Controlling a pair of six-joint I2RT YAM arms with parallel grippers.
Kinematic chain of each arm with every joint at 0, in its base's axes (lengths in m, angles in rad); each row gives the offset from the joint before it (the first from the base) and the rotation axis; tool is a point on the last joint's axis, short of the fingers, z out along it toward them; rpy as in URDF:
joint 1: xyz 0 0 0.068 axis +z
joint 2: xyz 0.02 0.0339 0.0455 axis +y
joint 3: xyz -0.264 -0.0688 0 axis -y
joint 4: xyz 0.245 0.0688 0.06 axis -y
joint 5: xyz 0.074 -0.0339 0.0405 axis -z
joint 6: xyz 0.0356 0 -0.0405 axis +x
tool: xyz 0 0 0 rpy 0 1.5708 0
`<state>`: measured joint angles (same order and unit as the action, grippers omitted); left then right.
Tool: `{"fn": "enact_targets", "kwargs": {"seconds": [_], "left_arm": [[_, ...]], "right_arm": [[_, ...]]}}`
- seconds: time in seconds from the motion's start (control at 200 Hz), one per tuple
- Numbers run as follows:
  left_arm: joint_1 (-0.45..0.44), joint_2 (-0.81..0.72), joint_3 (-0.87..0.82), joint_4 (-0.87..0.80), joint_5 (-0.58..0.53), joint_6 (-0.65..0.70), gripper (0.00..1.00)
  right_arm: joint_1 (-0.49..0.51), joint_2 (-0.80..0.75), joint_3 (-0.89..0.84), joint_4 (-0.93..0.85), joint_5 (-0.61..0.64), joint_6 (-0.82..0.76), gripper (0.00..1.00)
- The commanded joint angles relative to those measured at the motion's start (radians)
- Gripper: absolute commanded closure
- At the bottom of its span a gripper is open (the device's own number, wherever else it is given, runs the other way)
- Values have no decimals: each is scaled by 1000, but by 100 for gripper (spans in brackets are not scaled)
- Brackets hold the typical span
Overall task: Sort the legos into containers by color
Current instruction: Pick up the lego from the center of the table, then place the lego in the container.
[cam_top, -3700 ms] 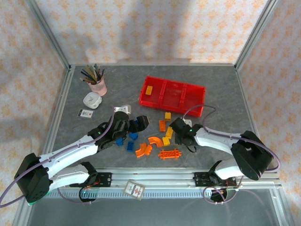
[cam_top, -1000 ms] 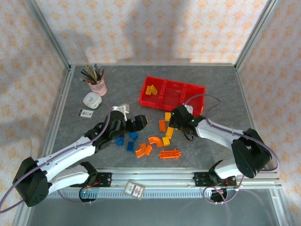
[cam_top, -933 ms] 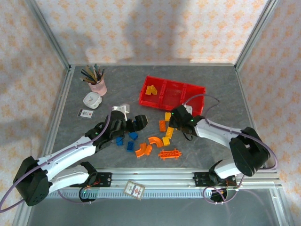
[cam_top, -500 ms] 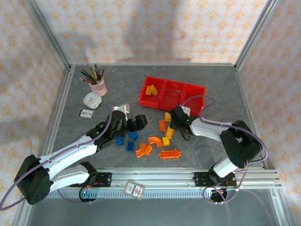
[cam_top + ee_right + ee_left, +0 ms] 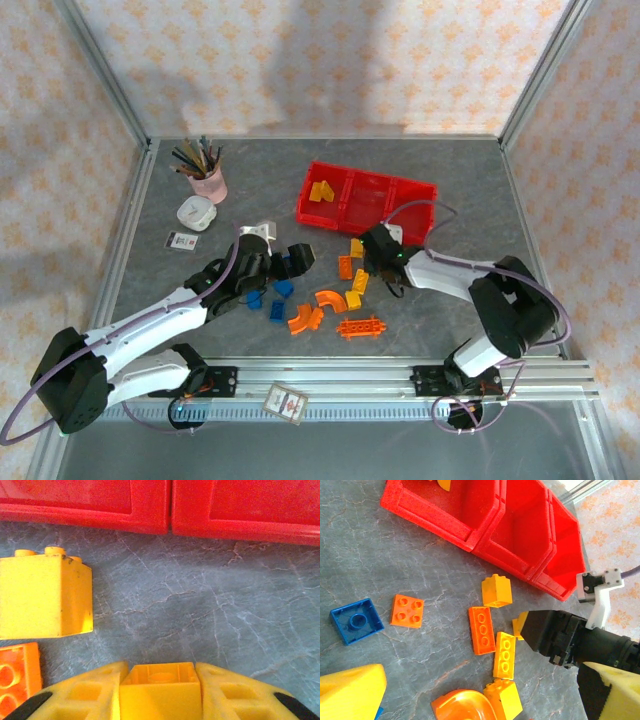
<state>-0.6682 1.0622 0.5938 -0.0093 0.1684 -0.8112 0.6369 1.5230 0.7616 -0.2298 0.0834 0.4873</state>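
Bottom centre, right wrist view: right gripper (image 5: 160, 674) pinching small yellow plastic brick (image 5: 160, 695); left gripper (image 5: 293, 260) wide open, empty.

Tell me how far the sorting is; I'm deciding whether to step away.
Early. Done: yellow bricks lie in the left compartment of the red tray. In hand: the right gripper grips one more yellow brick near the tray. Remaining: blue bricks, orange arches and others on the table.
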Motion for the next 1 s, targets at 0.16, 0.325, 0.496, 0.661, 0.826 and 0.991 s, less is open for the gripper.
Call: {"fn": "enact_targets", "kwargs": {"seconds": [0.16, 0.325, 0.496, 0.661, 0.826, 0.991], "left_arm": [[0, -60, 79, -50, -72, 60, 1], [59, -58, 127, -98, -73, 101, 1], [152, -44, 155, -104, -38, 122, 1], [209, -25, 164, -90, -23, 135, 1], [220, -2, 183, -89, -9, 135, 1], [221, 3, 183, -80, -7, 138, 1]], "right_arm": [[3, -88, 167, -81, 5, -74, 64], [3, 53, 353, -78, -28, -122, 65], [-8, 233, 585, -76, -16, -174, 65], [-32, 427, 807, -107, 0, -213, 65], [-55, 587, 990, -163, 30, -233, 63], [-57, 605, 1065, -192, 40, -254, 52]]}}
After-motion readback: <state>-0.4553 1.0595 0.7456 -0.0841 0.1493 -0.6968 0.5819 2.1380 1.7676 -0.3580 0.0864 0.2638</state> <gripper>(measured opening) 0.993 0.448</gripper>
